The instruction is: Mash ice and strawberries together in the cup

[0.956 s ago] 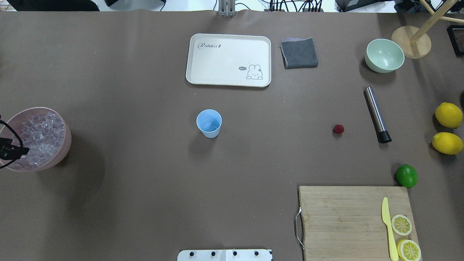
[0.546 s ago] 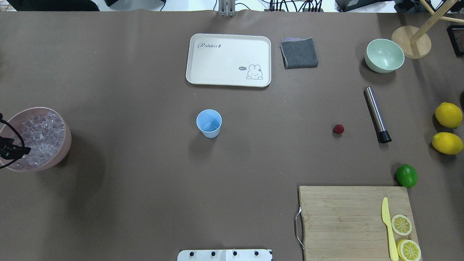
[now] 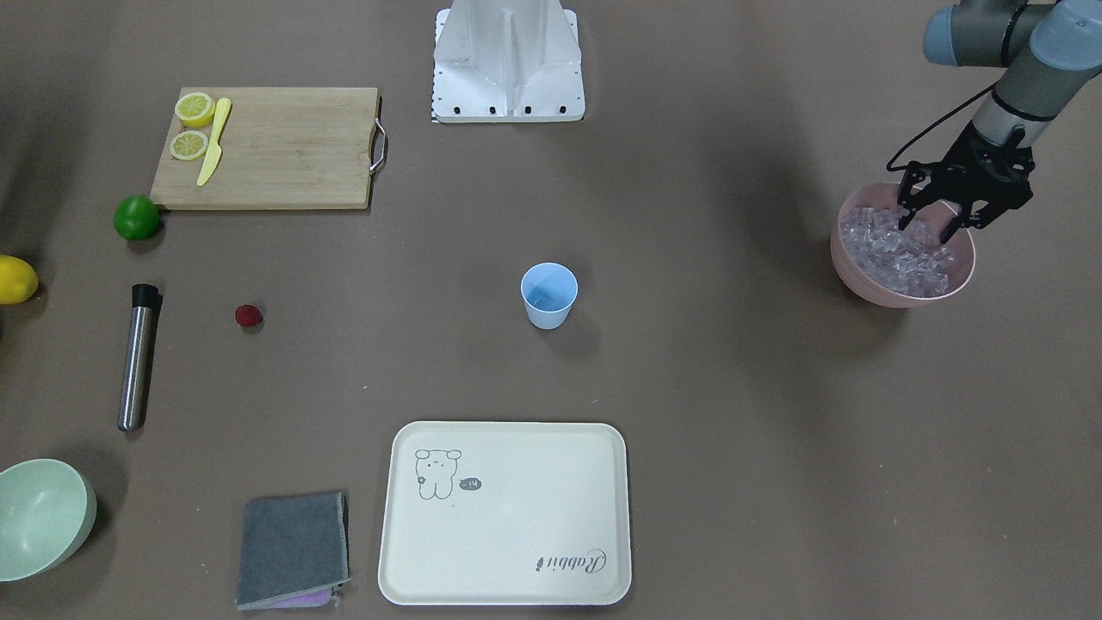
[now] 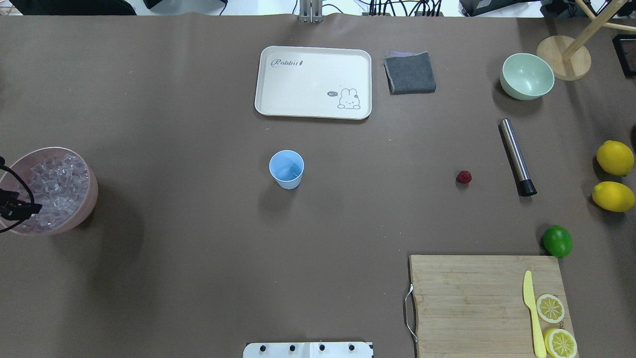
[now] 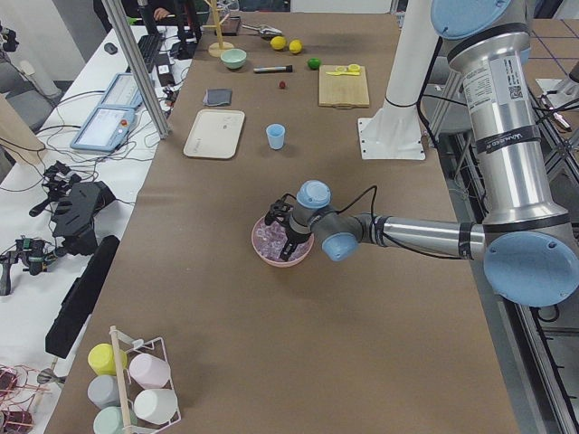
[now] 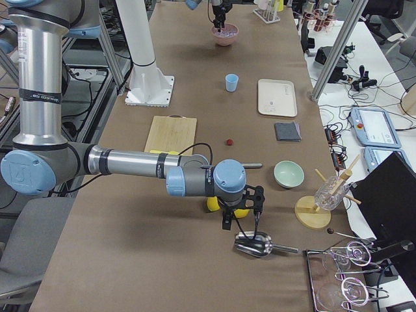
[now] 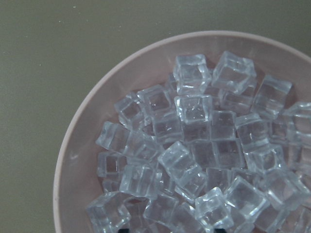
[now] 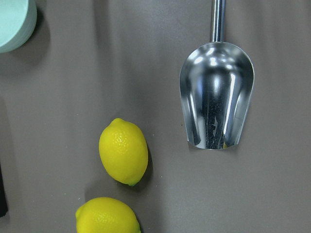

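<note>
At the robot's left end of the table [image 3: 740,405], you had the pink bowl [image 3: 895,294] heaped with the ice [image 3: 891,254]. The left gripper [image 3: 928,231] hung over that bowl, pointing down. Its two fingers were spread apart, with the tips down among the top cubes near the rim on the robot's side. You could not tell from any view whether a cube sat between them. The left wrist view showed the cubes close beneath, piled loosely against the bowl wall.

The cup [image 3: 548,297] stood upright, mouth up, near the middle of the table and well apart from the pink bowl. The strawberry [image 3: 249,316] lay on the bare table in the robot's right half. It was between the cup and a metal muddler [image 3: 138,362], nearer the muddler and touching neither.

The right gripper [image 6: 241,224] hovered at the robot's right end of the table, above a metal scoop [image 8: 217,97] and two lemons [image 8: 123,151]. It appeared only in the side view, with its fingers wide apart. The scoop lay hollow side up, near the lemons but not touching them.

On the operators' side you had a cream tray [image 3: 508,525], a folded grey cloth [image 3: 293,547] just beside it, and a pale green bowl [image 3: 43,517]. A lime [image 3: 137,217] sat at the corner of the cutting board [image 3: 284,146].
</note>
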